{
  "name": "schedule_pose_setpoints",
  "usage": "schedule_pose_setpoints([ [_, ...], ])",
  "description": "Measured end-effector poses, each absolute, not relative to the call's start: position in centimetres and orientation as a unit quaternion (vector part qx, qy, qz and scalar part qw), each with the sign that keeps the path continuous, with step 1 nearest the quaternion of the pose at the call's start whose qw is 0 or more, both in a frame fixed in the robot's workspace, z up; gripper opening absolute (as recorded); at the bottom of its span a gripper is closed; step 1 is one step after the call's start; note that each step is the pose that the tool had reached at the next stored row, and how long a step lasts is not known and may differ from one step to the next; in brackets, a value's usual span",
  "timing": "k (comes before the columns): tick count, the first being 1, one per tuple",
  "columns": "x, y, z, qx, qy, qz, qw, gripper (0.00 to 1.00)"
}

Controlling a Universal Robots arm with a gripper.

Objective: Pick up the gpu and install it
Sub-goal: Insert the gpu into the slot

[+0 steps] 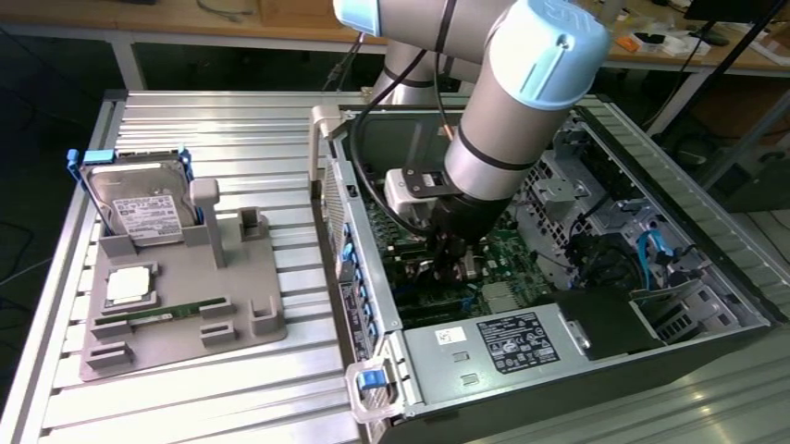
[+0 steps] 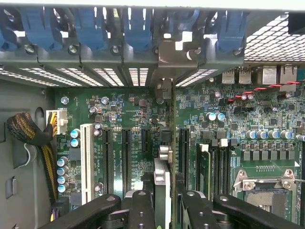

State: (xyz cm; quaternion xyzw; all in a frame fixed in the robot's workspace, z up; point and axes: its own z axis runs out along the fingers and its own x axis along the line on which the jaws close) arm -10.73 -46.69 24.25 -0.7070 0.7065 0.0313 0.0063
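Note:
Inside the open computer case [image 1: 370,240], my gripper [image 1: 447,259] reaches down over the green motherboard [image 1: 512,268]. In the wrist view its black fingers [image 2: 140,210] are closed on either side of the gpu [image 2: 162,176]. The gpu is a thin dark card seen edge-on, standing upright over the motherboard [image 2: 128,114] between the black expansion slots [image 2: 126,157]. Its silver bracket [image 2: 174,55] sits at the case's rear slot openings, among the blue clips [image 2: 138,28]. I cannot tell whether the card's edge is fully down in a slot.
On the exterior view's left, a grey holder [image 1: 185,305] carries a hard drive in a blue frame [image 1: 139,205], a processor [image 1: 129,285] and a green RAM stick [image 1: 161,314]. Near the card are a white slot [image 2: 87,157], a braided cable [image 2: 28,133] and the processor socket [image 2: 267,191].

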Motion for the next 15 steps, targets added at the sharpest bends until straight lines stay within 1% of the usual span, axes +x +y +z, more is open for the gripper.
schedule_pose_setpoints([
  [1, -10.7, -46.7, 24.2, -0.707, 0.707, 0.031, 0.006, 0.28],
  [2, -10.7, -46.7, 24.2, -0.707, 0.707, 0.031, 0.006, 0.34],
  [3, -10.7, -46.7, 24.3, -0.707, 0.707, 0.031, 0.006, 0.34],
  [4, -10.7, -46.7, 24.3, -0.707, 0.707, 0.031, 0.006, 0.40],
  [8, -10.7, -46.7, 24.5, -0.707, 0.706, 0.031, 0.005, 0.40],
  [15, -10.7, -46.7, 26.0, -0.707, 0.706, 0.030, 0.006, 0.40],
])
